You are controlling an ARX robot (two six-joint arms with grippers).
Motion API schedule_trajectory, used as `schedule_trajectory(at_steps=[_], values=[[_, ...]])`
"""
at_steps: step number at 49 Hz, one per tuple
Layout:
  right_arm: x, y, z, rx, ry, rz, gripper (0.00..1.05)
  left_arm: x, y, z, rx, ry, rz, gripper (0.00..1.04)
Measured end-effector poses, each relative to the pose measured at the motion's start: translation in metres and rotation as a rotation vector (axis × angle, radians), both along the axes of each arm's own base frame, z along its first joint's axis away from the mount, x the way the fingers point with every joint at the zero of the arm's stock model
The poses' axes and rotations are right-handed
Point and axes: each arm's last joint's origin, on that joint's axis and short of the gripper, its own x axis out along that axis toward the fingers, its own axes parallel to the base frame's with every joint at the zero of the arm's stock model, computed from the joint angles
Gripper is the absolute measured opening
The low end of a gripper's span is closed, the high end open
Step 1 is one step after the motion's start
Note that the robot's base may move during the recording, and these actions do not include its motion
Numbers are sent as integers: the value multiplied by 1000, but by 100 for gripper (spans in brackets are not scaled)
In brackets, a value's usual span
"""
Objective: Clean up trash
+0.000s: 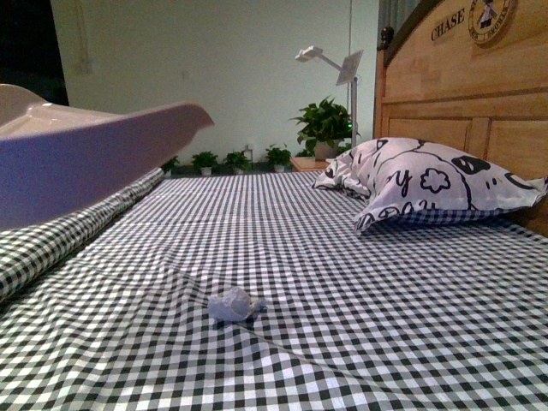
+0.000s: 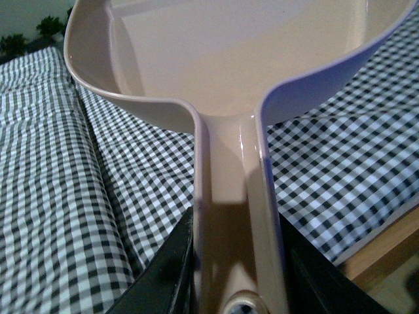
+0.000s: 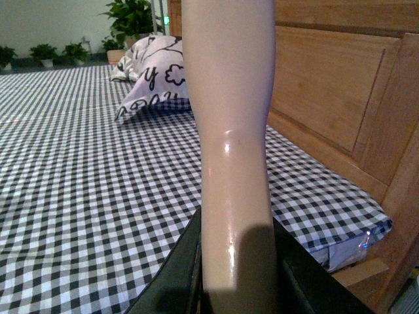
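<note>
Crumpled white paper ball (image 1: 233,304) lay toward checked bed's (image 1: 385,325) near edge. Left gripper (image 2: 237,271) clasped beige plastic dustpan (image 2: 229,59), right gripper (image 3: 237,265) beige handle (image 3: 229,98). Dustpan lip needed flat contact alongside.

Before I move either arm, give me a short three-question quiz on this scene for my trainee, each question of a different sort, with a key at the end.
1. Multiple choice: what is the left gripper shut on?
A) the handle of the beige dustpan
B) a potted plant
C) a lamp
2. Fill in: the crumpled white paper ball lies on the bed's black-and-white ___ sheet, apart from the cartoon-print pillow.
3. True or false: the paper ball is already inside the dustpan.
Key: 1 A; 2 checkered; 3 false.
</note>
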Motion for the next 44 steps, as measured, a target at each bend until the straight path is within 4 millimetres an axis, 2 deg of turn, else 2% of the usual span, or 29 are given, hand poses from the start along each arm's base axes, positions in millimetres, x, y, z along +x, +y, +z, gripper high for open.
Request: schedule_trajectory(at_steps=[4, 9, 18, 28, 34, 44], values=[[0, 0, 0, 0, 0, 0, 21, 28, 8, -18, 113, 17, -41, 29], [0, 0, 0, 0, 0, 0, 21, 53, 10, -35, 182, 68, -100, 29], [0, 0, 0, 0, 0, 0, 21, 83, 0, -44, 258, 123, -214, 29], [0, 0, 0, 0, 0, 0, 21, 105, -1, -46, 285, 138, -249, 29], [0, 0, 0, 0, 0, 0, 21, 115, 2, -55, 293, 181, -265, 29], [0, 0, 0, 0, 0, 0, 21, 119, 13, -70, 312, 245, -267, 29]])
